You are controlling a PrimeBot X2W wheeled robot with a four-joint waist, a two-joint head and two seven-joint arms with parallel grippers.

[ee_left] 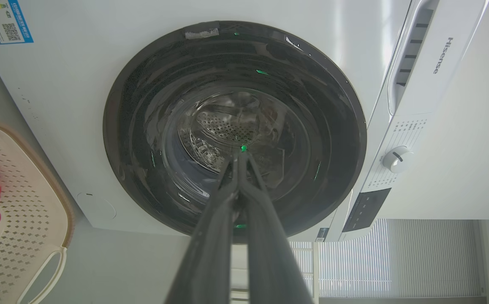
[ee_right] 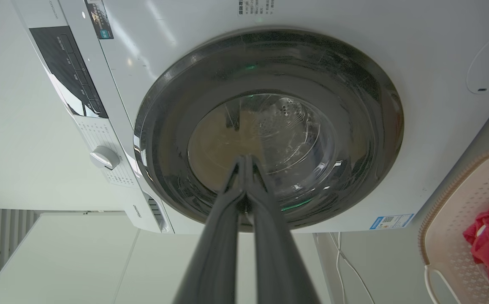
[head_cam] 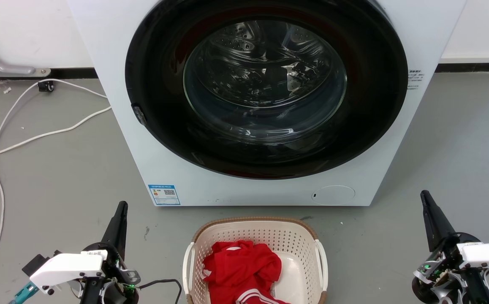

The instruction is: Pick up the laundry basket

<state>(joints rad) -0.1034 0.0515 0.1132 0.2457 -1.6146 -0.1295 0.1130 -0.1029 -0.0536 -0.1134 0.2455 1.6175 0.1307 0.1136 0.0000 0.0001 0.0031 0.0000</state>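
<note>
The laundry basket point(head_cam: 270, 238) sits on the floor just in front of the washing machine point(head_cam: 248, 192), with a red garment point(head_cam: 240, 266) inside. My left end effector point(head_cam: 121, 211) and right end effector point(head_cam: 427, 202) flank it, well apart, both clenched and empty. I should release both, lower them, and take the white handles point(head_cam: 186, 262) evenly so it lifts level.

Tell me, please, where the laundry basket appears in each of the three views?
Head view: laundry basket at the bottom centre, on the floor before the washing machine.
Left wrist view: laundry basket at the left edge, lower half.
Right wrist view: laundry basket at the right edge, lower half.
Shared landmark: the washing machine's round dark door.
</note>
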